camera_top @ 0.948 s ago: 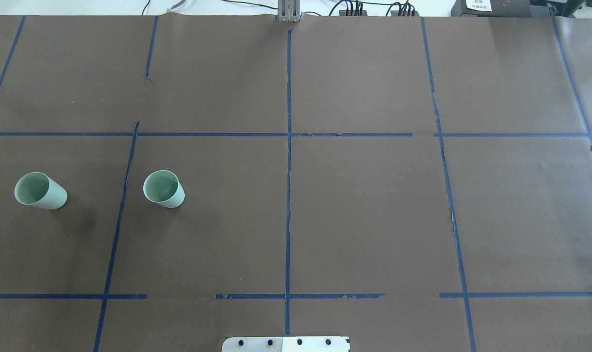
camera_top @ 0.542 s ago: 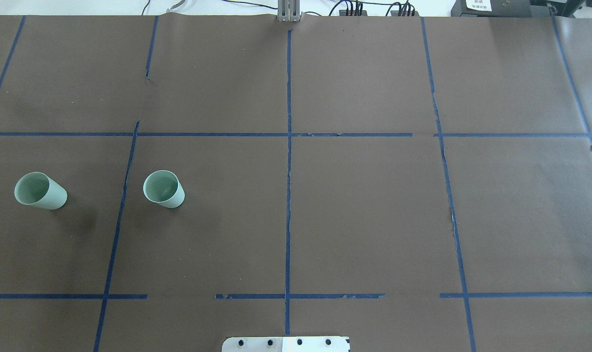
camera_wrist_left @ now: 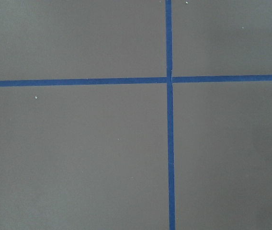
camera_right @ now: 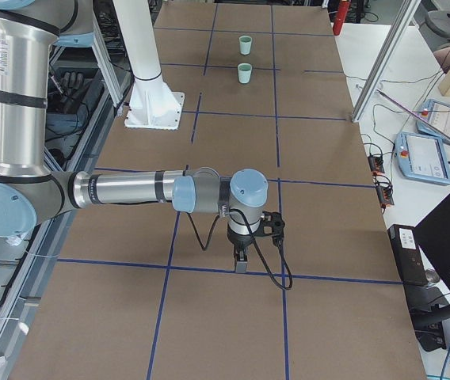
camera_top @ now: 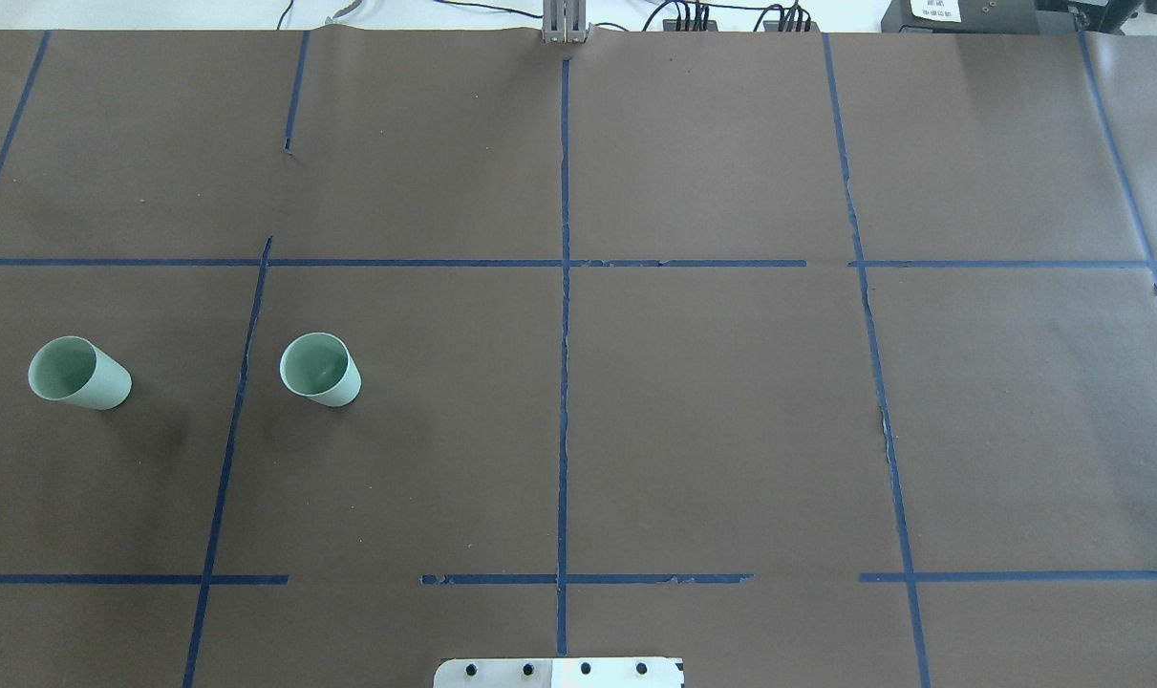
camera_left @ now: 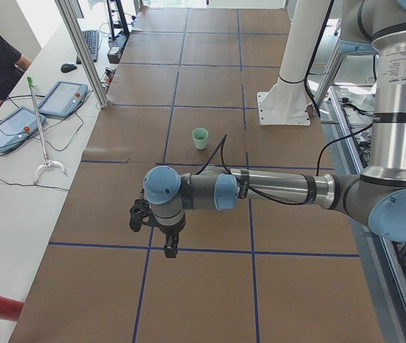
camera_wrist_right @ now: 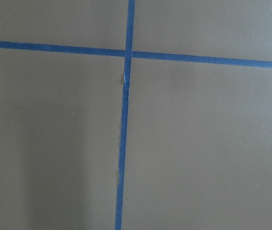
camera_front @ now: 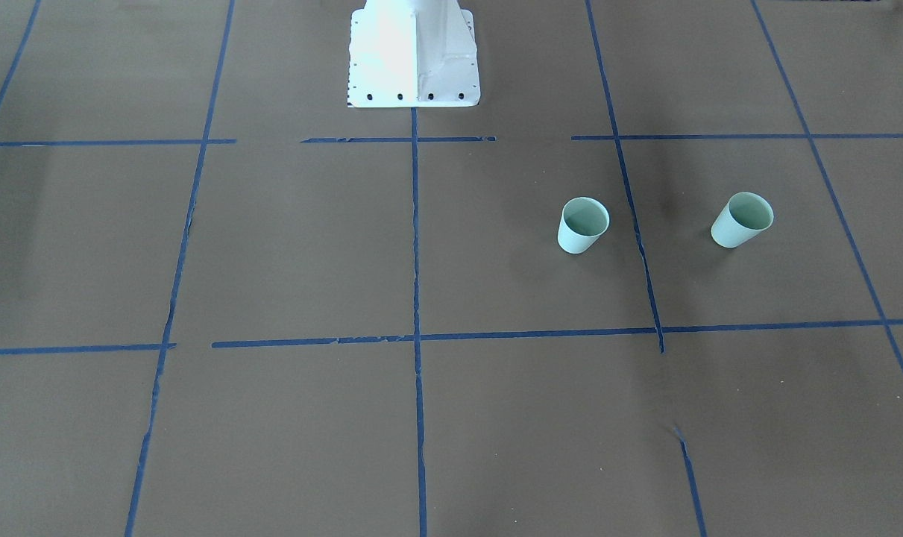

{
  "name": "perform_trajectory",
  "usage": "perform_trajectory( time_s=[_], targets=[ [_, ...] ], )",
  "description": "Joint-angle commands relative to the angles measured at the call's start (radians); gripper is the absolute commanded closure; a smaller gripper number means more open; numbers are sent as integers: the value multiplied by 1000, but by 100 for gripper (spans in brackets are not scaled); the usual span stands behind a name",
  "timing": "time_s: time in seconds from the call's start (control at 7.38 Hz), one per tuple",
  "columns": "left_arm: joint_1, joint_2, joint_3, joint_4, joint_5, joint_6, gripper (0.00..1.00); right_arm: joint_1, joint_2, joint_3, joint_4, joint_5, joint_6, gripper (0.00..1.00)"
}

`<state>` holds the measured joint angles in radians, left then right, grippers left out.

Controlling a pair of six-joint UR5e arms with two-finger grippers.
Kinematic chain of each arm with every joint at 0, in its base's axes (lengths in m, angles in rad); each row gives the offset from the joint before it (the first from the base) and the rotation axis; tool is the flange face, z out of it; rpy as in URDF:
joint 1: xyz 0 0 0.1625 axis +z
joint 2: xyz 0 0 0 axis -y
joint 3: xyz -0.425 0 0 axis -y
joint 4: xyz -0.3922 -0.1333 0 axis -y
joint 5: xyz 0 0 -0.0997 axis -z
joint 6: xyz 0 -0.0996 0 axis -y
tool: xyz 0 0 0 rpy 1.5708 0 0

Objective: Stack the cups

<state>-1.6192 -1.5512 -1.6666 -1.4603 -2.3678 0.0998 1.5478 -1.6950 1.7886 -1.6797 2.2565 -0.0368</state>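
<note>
"Starting at the fingers, can we say how the left gripper (camera_left: 169, 247) stands?"

"No. It shows only from the side, hanging over a tape crossing, and its wrist camera catches nothing but tape, so we cannot tell how far apart its fingers are. The same goes for the right gripper (camera_right: 241, 263). Neither can be holding a cup, since both cups are on the table (camera_top: 712, 411)."

"Where exactly?"

"Upright on our left half. The outer cup (camera_top: 79, 373) is toward the left end and the inner cup (camera_top: 320, 369) is well apart from it, with a blue tape line (camera_top: 237, 411) between them."

"Anything shifted in the last second?"

"Nothing in the overhead view. Neither cup has budged, so we judge the stacking has not begun and the first reach is still ahead of us."

"Room to move?"

"Bare brown paper surrounds both cups and no table edge is close to either. We'd come straight down on one, lift it clear of the other's rim, then lower it squarely inside."
</note>
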Motion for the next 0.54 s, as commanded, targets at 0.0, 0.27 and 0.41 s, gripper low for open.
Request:
perform_trajectory(
  time_s=[0.0, 0.27, 0.41],
  targets=[
    [7, 6, -5, -2, -4, 3, 0, 0, 0, 0, 2, -2, 0, 0],
    [83, 3, -12, -108, -65, -2, 0, 0, 0, 0, 0, -2, 0, 0],
    [158, 5, -12, -182, -71, -23, 0, 0, 0, 0, 0, -2, 0, 0]
  ],
)
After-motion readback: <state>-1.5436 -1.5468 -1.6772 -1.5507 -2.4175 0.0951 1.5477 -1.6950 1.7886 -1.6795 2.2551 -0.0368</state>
